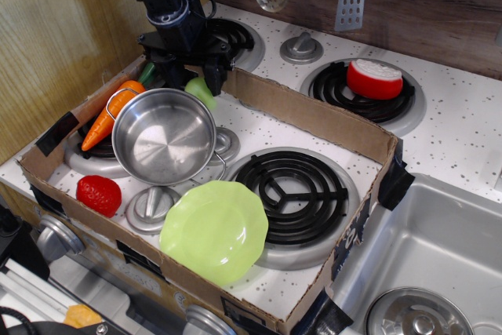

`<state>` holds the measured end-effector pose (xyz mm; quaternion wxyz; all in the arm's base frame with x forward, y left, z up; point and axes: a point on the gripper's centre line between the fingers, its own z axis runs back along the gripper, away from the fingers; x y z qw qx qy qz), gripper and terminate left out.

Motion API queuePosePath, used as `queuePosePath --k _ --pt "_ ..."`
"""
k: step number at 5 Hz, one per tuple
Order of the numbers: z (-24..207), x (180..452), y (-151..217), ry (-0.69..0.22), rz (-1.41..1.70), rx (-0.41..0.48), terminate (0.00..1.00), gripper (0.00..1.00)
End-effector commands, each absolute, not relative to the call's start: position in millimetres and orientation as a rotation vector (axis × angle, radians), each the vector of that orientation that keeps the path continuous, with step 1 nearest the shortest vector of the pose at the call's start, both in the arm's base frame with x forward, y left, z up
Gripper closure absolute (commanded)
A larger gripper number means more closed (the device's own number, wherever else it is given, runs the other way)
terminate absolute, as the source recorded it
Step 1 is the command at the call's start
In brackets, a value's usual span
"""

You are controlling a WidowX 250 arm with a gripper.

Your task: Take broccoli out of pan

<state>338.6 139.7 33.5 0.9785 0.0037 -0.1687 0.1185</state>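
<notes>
plate [213, 230] lower centre, I'm seeing nothing on it | pan [163, 136] left of centre is sitting empty | broccoli [201, 90] is lying just beyond pan's rim | gripper [188, 71] upper left is hovering spread open over it, I'm reading no grip

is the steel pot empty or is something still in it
Empty: the shiny round steel pot shows only bare metal inside; the pale green toy broccoli lies beside its rim.

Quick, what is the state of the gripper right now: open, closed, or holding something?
Gripper: open, holding nothing; the broccoli lies just below it on the stove top, outside the pan.
</notes>
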Motion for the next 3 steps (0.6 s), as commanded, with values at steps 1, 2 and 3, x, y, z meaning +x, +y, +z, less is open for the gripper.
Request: queuePosePath --k 1,2,3 --pt "50 340 141 -0.375 0.210 0.032 0.00 0.00" --pt "71 341 138 -0.375 0.220 0.074 0.00 0.00" --pt "99 342 133 -0.370 0.217 0.076 1.00 0.00"
